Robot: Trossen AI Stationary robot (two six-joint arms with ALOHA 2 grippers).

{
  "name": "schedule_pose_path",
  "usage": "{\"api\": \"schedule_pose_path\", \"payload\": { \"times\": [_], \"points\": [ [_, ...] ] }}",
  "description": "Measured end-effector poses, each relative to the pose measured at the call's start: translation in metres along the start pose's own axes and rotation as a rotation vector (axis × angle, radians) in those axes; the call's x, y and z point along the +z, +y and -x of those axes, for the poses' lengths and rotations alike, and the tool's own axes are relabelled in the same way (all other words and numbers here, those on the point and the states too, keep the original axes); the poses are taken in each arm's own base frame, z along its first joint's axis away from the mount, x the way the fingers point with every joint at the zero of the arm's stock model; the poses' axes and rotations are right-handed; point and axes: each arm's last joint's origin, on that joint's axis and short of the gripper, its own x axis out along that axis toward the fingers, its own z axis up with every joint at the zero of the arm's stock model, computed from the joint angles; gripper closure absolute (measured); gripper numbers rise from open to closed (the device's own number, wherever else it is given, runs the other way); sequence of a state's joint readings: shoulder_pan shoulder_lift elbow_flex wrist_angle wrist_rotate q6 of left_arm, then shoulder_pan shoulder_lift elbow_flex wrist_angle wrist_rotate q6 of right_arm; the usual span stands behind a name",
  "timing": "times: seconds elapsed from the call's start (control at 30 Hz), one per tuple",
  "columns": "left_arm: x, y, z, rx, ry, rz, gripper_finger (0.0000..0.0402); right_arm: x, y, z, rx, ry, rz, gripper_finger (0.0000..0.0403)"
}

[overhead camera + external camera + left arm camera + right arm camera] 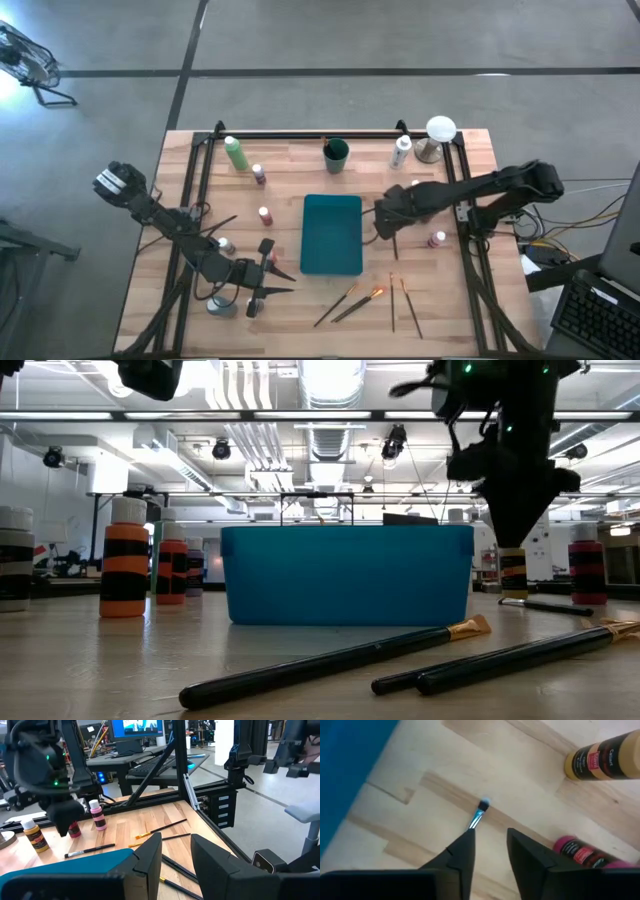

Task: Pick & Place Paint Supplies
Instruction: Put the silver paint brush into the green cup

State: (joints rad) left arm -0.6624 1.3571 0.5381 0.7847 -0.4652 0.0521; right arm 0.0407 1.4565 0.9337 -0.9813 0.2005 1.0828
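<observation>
My right gripper (pixel 490 837) hangs open, pointing down, just right of the teal tray (pixel 332 235). Below it a thin dark-handled brush (pixel 479 815) lies flat on the wood. Its bristle tip shows past my fingers; the handle runs under one finger, and the low view shows my gripper (pixel 515 535) above the table. A yellow-brown bottle (pixel 602 757) and a pink bottle (pixel 580 852) stand nearby. My left gripper (pixel 175 842) waits open and level at the tray's near-left side (pixel 280 280), with nothing between its fingers.
Several brushes (pixel 350 300) lie near the front edge, right of the tray. Small bottles (pixel 265 215) stand left of the tray, two (pixel 235 305) by my left arm. A green bottle (pixel 236 153), dark cup (pixel 336 152), white bottle (pixel 402 150) and white-domed object (pixel 440 130) line the far edge.
</observation>
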Motion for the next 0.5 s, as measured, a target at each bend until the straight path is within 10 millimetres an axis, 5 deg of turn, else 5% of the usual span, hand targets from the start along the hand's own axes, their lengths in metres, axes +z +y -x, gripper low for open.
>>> {"api": "schedule_pose_path", "payload": {
  "times": [0.5],
  "points": [
    [0.0, 0.0, 0.0, 0.0, 0.0, 0.0, 0.0291, 0.021, 0.006, -0.031, -0.013, 0.067, -0.002, 0.0218]
  ]
}}
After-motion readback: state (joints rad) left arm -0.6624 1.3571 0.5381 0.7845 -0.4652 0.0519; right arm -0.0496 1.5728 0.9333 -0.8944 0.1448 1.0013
